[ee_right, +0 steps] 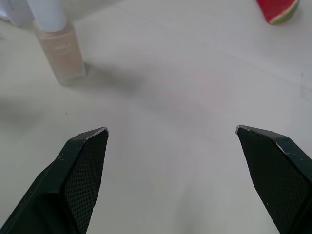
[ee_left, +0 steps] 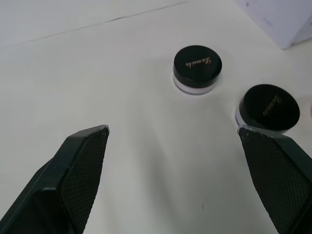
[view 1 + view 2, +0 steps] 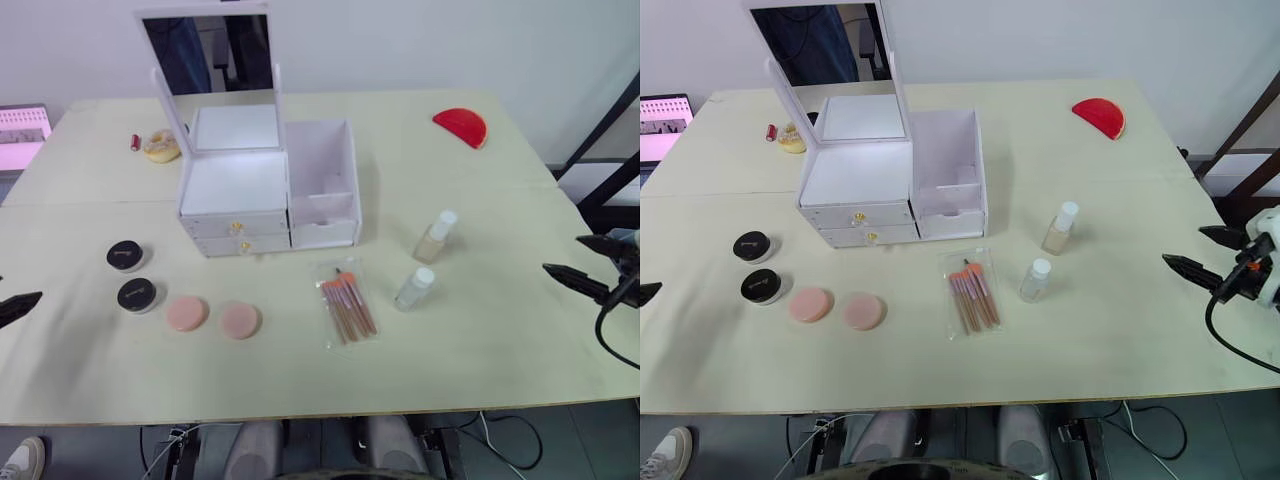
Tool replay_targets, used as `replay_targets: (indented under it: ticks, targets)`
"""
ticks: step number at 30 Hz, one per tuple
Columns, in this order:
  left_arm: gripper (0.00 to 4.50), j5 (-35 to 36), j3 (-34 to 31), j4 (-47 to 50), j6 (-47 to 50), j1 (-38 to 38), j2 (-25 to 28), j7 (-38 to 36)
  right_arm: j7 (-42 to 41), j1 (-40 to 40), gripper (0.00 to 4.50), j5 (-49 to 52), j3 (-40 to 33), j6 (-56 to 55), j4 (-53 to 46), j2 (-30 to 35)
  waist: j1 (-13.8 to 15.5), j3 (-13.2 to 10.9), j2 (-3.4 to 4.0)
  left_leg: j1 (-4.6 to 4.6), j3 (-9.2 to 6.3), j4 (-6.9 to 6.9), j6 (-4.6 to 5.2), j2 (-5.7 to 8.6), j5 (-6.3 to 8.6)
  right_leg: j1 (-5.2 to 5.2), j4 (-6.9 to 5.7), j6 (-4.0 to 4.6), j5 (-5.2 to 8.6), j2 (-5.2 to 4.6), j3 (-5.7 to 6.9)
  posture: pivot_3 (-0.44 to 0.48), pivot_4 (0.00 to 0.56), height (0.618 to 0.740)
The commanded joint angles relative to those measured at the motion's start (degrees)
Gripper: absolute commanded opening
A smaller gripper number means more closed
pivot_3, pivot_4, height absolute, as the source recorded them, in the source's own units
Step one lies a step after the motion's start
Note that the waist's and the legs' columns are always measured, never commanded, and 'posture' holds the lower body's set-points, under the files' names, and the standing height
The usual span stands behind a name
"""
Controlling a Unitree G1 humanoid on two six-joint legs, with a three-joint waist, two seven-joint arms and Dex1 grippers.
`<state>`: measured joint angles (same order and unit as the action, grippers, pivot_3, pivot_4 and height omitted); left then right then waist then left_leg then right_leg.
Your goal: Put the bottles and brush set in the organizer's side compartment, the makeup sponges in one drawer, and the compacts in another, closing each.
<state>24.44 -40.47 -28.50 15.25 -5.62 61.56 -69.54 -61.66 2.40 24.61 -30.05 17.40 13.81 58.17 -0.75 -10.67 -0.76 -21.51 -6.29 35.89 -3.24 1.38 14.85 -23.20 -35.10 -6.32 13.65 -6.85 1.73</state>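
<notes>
A: From the left: the left gripper hangs low at the table edge, fingers wide apart and empty. The two compacts stand just ahead of it, one partly behind its right finger in the wrist view

B: And the sponges?

A: They lie side by side on the table, right of the compacts, in front of the organizer. Both drawers are shut, so I think one must be pulled by the small gold knob first. That knob can slip, or the light box can slide

B: The middle?

A: The brush set lies flat in clear plastic, hard to pinch, I think. The side compartment is open on top and empty

B: The bottles?

A: The bottles stand upright, near each other, right of the brushes. The right gripper is well apart from them, open, holding nothing. A sideways approach could tip the tall one
</notes>
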Motion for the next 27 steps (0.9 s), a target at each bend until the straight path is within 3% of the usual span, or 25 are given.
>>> replay_targets:
  ticks: [1,8,13,19,27]
  targets:
    - [4.46,1.5,2.3,9.7,1.6,0.7,-1.4,1.5,2.6,1.5,4.5,1.2,0.2,2.9,-4.9,-0.6,0.1,0.0,-0.01,0.0,0.0,0.0,0.0,0.0,0.0,0.0,0.0,0.01,0.0,0.0,0.0,0.0,0.15,0.739]
    - [4.46,9.0,8.6,34.6,13.5,1.7,-3.0,2.1,4.7,5.0,4.5,3.8,4.6,9.7,-15.4,-1.7,0.1,0.0,-0.02,-0.01,0.0,0.11,0.0,-0.01,0.0,0.05,-0.01,0.07,-0.08,0.01,-0.04,0.0,0.15,0.739]
    - [4.46,15.0,14.1,47.4,20.2,5.3,-1.8,2.3,4.6,12.9,4.5,4.7,10.9,11.4,-16.7,-4.2,-0.2,0.0,-0.02,0.02,0.02,0.11,0.01,-0.04,-0.01,0.05,-0.02,0.29,-0.22,0.1,-0.07,0.0,0.15,0.739]
    - [4.46,23.1,16.7,57.2,27.7,10.3,-2.3,5.5,4.2,19.5,4.5,1.6,17.6,8.9,-11.3,-7.6,-0.1,0.0,-0.05,0.01,0.0,0.14,0.02,-0.04,-0.01,0.09,-0.03,0.31,-0.23,0.14,-0.07,0.0,0.15,0.739]
    - [4.46,25.5,18.6,59.7,29.9,13.4,-2.4,8.8,4.3,24.5,4.5,0.0,21.3,8.9,-5.3,-11.6,-0.1,0.0,-0.02,0.02,-0.02,0.15,0.03,-0.04,-0.02,0.08,-0.07,0.33,-0.24,0.18,-0.07,0.0,0.15,0.739]
